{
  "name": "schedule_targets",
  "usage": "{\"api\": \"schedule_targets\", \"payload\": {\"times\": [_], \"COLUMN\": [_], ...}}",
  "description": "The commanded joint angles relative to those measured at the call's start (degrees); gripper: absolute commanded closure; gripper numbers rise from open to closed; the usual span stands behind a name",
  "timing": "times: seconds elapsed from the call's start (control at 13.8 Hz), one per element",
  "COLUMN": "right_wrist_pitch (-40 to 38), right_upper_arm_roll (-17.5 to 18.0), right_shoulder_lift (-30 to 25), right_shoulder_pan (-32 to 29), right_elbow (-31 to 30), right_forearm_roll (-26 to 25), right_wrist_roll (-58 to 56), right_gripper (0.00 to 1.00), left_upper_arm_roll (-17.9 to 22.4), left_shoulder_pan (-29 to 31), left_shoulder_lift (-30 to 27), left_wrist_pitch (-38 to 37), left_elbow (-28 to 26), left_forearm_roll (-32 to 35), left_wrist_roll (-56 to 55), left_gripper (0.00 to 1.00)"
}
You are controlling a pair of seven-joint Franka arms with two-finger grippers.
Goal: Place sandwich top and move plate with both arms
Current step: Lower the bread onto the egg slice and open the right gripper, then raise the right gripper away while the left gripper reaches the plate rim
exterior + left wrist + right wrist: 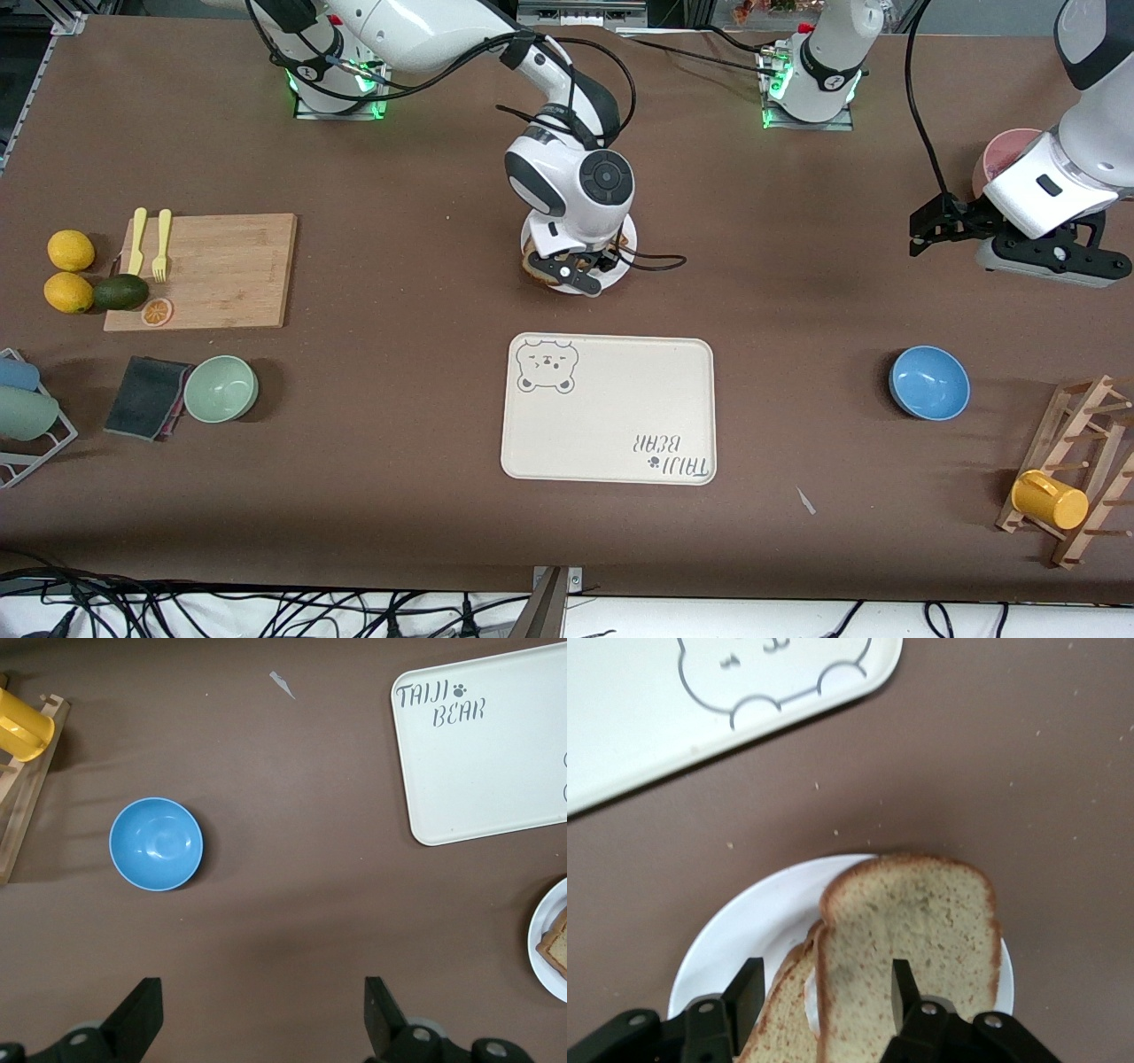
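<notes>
The white plate (617, 278) stands mid-table, farther from the front camera than the cream tray. In the right wrist view the sandwich top (921, 921), a speckled light-brown slice, lies on the plate (744, 921) over a lower slice (784, 1010), with a bit of white showing between them. My right gripper (585, 266) hangs just above the sandwich, its jaws open and wide apart over the slices (824, 992). My left gripper (926, 232) is open and empty (263, 1010), up over bare table toward the left arm's end. The plate's edge shows in the left wrist view (545, 948).
A cream bear tray (611, 443) lies nearer the front camera than the plate. A blue bowl (928, 383), a pink bowl (1005, 155) and a wooden rack with a yellow cup (1050, 499) are at the left arm's end. A cutting board (213, 266) and green bowl (221, 388) are at the right arm's end.
</notes>
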Motion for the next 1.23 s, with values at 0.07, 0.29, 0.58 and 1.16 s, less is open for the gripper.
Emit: {"api": "schedule_targets", "payload": {"times": [0.07,0.29,0.58,1.16], "right_wrist_pitch": [-3.72,-6.62,-11.71,-26.03], "right_upper_arm_roll": [0.6,0.6,-0.28,-0.37], "right_shoulder_lift": [-4.17,-7.16,-12.43,-28.07], "right_shoulder_pan": [-3.22,-6.2,-11.3,-25.96], "right_elbow": [0.31,0.31,0.31,-1.88], "right_forearm_roll": [0.76,0.68,0.76,2.95], "right_wrist_roll": [-2.61,-7.54,-19.91,-46.98], "right_gripper": [0.21,0.01,0.0,0.0], "left_upper_arm_roll": [0.07,-0.02,-0.02,-0.02], "left_shoulder_pan": [0.39,0.39,-0.22,-0.39], "left_shoulder_lift": [0.56,0.56,0.56,0.74], "left_wrist_pitch": [-1.09,-1.09,-1.17,-3.28], "left_elbow": [1.52,1.52,1.52,1.34], "left_forearm_roll": [-1.67,-1.67,-1.67,-3.7], "left_wrist_roll": [1.25,1.16,1.08,1.08], "left_gripper": [0.0,0.0,0.0,0.0]}}
